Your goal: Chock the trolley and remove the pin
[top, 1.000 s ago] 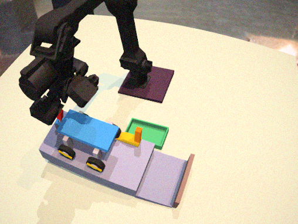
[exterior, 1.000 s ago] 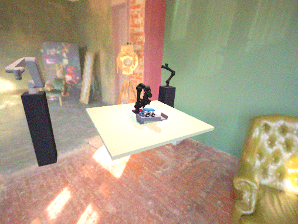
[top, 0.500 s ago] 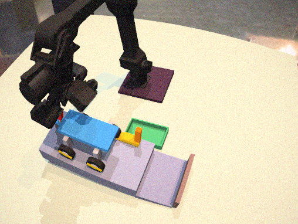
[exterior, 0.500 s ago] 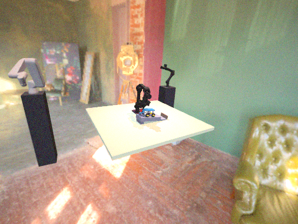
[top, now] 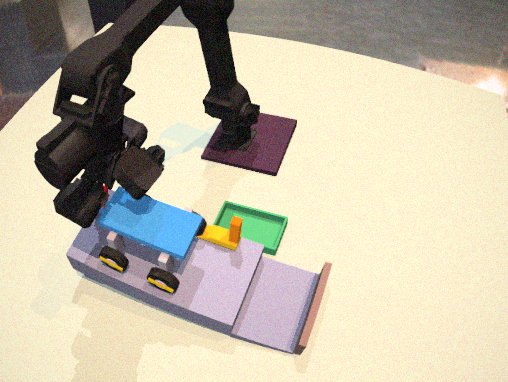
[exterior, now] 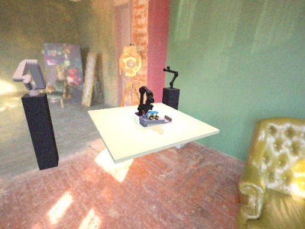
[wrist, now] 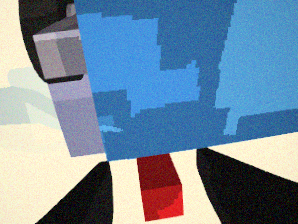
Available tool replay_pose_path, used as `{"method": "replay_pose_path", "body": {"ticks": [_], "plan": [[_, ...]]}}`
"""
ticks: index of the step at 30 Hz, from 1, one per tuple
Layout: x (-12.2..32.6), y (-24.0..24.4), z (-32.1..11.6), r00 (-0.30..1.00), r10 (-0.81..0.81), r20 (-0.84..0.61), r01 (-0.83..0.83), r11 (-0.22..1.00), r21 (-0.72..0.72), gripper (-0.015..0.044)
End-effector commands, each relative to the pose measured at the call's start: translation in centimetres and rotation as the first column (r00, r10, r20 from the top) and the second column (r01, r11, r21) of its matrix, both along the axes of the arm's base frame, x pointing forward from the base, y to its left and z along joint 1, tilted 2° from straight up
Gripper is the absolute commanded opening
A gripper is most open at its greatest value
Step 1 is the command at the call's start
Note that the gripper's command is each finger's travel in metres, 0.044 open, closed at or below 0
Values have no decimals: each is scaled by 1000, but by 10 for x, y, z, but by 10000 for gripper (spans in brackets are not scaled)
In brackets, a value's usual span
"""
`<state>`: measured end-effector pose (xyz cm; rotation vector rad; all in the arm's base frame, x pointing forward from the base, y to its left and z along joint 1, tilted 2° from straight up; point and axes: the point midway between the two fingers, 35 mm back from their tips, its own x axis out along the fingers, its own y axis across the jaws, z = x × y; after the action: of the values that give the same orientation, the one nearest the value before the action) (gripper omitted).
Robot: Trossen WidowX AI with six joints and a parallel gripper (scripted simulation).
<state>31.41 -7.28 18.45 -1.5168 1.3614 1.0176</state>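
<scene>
The blue trolley [top: 155, 220] [exterior: 152, 113] [wrist: 135, 55] stands on the grey ramp [top: 220, 287]. The yellow chock [top: 215, 235] lies on the ramp at its downhill side, its thin end against or very close to the far downhill wheel [top: 201, 226]; its orange handle [top: 235, 230] stands up. The red head of the stop pin [top: 105, 188] [wrist: 162, 200] is at the trolley's uphill end. My gripper [wrist: 153, 163] is partly open above that end, one black finger on each side of the red head, with gaps showing on both sides. The green tray [top: 255, 226] is empty.
The green tray sits on the table [top: 400, 200] beside the ramp's far side. A brown end board [top: 314, 310] closes the ramp's low end. The arm's base stands on a dark purple plate [top: 280, 145] behind the tray.
</scene>
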Motion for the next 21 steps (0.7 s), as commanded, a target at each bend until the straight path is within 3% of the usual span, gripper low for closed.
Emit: {"method": "replay_pose_path", "body": {"ticks": [1,8,13,21], "plan": [[0,-3,-7,1000,2,-1,-2,1000,-2,190],[1,-6,-14,1000,2,-1,-2,1000,-2,190],[1,-4,-10,1000,0,-1,0,1000,-1,59],[1,-4,-10,1000,0,-1,0,1000,-1,5]]}}
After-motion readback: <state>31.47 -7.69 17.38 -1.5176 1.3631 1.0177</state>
